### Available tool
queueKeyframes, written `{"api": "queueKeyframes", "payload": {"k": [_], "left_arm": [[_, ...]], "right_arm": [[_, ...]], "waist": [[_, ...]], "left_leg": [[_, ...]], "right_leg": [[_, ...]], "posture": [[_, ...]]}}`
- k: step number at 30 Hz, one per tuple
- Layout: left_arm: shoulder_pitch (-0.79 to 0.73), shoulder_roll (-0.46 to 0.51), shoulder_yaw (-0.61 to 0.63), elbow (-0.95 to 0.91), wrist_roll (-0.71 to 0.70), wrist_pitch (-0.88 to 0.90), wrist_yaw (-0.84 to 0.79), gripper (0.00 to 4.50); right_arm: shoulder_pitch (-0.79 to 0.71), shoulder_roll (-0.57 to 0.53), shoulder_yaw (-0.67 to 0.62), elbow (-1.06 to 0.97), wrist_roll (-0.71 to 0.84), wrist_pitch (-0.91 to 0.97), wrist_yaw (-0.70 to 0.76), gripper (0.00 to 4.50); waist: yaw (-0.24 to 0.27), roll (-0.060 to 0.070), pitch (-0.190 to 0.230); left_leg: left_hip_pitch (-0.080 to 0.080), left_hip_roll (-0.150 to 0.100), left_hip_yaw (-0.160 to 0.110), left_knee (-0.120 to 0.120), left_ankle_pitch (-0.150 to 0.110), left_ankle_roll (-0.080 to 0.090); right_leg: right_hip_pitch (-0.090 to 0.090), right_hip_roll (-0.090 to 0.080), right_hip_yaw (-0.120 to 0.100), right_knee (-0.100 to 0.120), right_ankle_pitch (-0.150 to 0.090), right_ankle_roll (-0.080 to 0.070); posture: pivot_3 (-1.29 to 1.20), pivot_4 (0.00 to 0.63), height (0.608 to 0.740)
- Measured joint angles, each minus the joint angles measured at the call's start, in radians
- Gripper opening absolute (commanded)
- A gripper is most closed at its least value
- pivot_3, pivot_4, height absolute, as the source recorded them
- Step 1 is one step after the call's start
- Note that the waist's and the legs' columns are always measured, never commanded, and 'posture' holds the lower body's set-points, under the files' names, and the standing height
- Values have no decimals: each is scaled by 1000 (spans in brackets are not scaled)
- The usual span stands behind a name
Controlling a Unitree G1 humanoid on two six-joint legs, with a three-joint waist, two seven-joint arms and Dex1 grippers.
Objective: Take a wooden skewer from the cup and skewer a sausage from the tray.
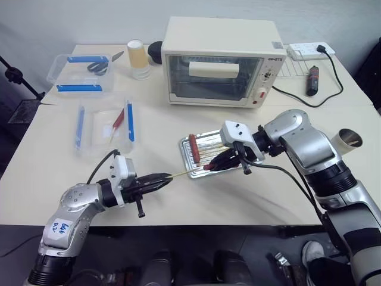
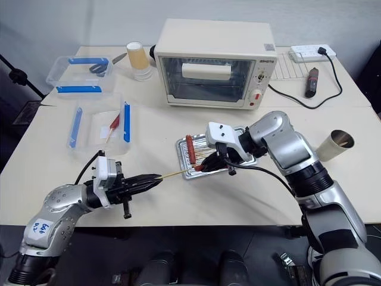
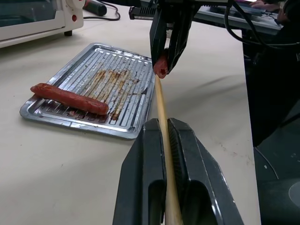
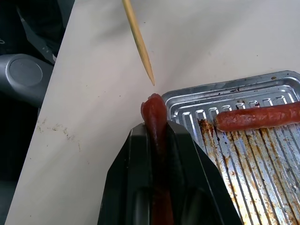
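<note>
Beige table [image 1: 250, 196] — tray [image 1: 209, 140] holds one sausage [image 1: 193, 147].

I can make out only a handwritten white sticker [image 1: 59, 227] on my left arm, reading roughly "646"; the oven's [image 1: 220, 59] small brand mark is illegible.

A staged test bench in a lab or workroom is suggested, dressed with kitchen goods rather than being a real kitchen. A plain cream table [image 1: 250, 196] is set against a bare grey wall. On it a toaster oven [image 1: 221, 61], clear boxes [image 1: 83, 72] and a greasy tray [image 1: 205, 149] are laid out. A power strip [image 1: 308, 50] with a trailing cable lies behind.
</note>
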Motion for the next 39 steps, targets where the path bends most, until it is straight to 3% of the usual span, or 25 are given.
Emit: {"api": "queueKeyframes", "payload": {"k": [39], "left_arm": [[-15, -24, -31, 44, 16, -22, -19, 0]], "right_arm": [[0, 0, 0, 20, -7, -13, 0, 146]], "waist": [[0, 0, 0]], "left_leg": [[0, 0, 0, 0, 0, 0]], "right_leg": [[0, 0, 0, 0, 0, 0]], "posture": [[0, 150, 740]]}}
